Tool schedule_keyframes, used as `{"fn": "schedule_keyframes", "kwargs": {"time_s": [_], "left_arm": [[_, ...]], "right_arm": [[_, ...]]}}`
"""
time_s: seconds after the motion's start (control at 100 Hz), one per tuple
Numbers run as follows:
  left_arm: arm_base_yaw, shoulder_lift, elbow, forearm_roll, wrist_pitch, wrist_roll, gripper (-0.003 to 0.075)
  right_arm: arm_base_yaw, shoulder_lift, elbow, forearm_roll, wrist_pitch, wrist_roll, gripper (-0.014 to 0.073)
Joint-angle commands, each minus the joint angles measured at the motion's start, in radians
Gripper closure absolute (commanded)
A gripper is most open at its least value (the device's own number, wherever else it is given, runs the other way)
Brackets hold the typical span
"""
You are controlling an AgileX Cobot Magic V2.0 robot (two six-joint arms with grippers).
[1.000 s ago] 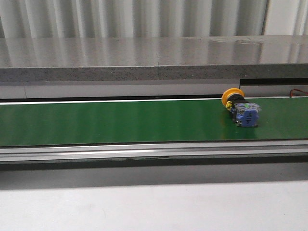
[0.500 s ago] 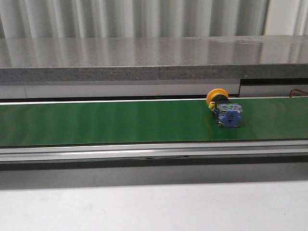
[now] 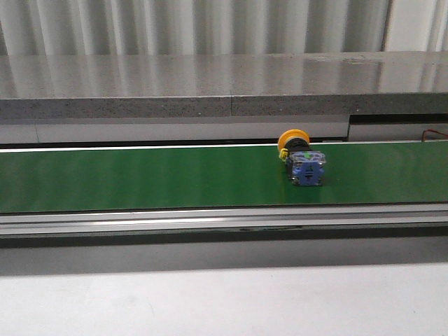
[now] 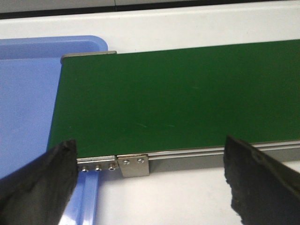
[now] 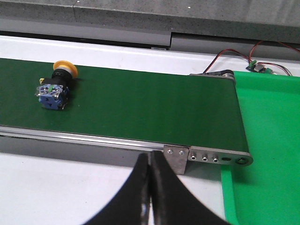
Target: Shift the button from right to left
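While on belt [image 3: 140, 178], button [image 3: 302, 162] untrayed

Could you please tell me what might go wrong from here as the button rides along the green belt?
The yellow-capped push-button lies on its side near the green conveyor belt's far edge; it might roll off. The open left hand waits at the belt's end above a blue tray; a mistimed grasp could miss.

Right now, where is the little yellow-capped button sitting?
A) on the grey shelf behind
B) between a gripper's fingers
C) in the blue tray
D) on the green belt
D: the button lies on its side on the green belt, untouched, with the closed right gripper well away from it.
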Motion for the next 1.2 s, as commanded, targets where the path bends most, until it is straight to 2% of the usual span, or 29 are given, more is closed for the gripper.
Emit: {"fn": "schedule_keyframes", "kwargs": {"time_s": [0.0,0.18,0.41,0.58,0.98,1.19], "left_arm": [[-0.001,0.007,-0.035,-0.024,-0.083,0.001,0.0101],[-0.015,0.026,-0.065,-0.109,-0.051,0.001,0.0102],[-0.058,0.163,-0.220,-0.267,0.067,0.001,0.0101],[-0.151,0.317,-0.348,-0.306,0.126,0.001,0.0101],[-0.386,0.700,-0.624,-0.362,0.156,-0.010,0.0101],[-0.474,0.870,-0.752,-0.363,0.194,-0.090,0.0101]], "right_arm": [[-0.002,0.009,-0.022,0.006,-0.079,-0.013,0.0661],[-0.002,0.009,-0.022,0.006,-0.079,-0.013,0.0661],[-0.002,0.009,-0.022,0.006,-0.080,-0.013,0.0661],[-0.002,0.009,-0.022,0.006,-0.080,-0.013,0.0661],[-0.002,0.009,-0.022,0.006,-0.080,-0.013,0.0661],[-0.002,0.009,-0.022,0.006,-0.080,-0.013,0.0661]]}}
